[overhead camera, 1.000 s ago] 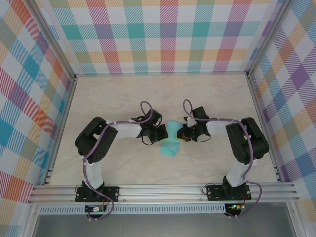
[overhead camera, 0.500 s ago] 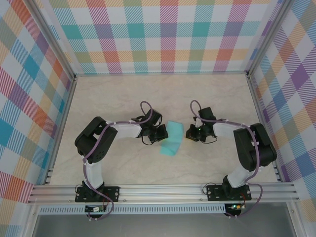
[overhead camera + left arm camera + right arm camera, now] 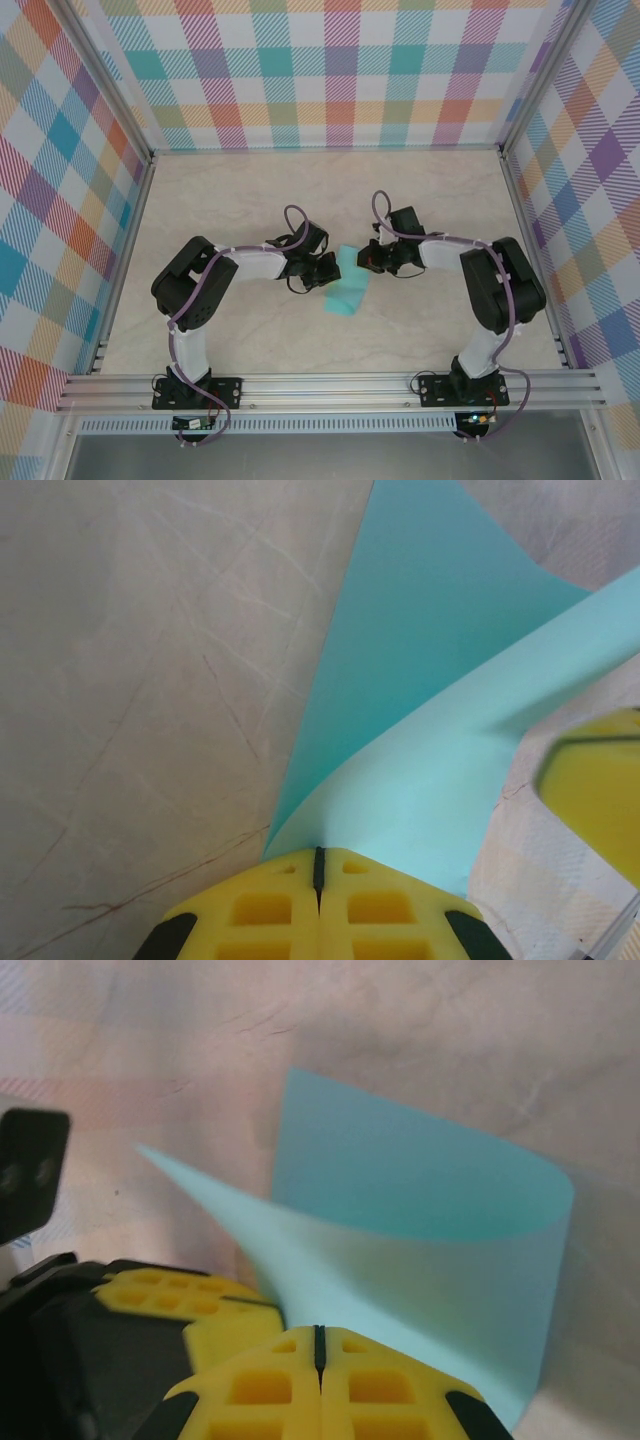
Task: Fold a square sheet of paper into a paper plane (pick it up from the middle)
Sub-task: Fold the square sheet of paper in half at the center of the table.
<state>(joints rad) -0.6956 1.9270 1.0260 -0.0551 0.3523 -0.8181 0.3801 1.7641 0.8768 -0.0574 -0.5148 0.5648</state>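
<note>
I see the turquoise sheet of paper [image 3: 348,286] on the table [image 3: 240,200] at the centre of the overhead frame, half curled over itself. My left gripper [image 3: 322,270] is pinched closed on its lifted flap [image 3: 420,810]. My right gripper [image 3: 371,257] is closed too, tips touching the sheet's upper right edge [image 3: 420,1290]; I can't tell whether it's gripping.
</note>
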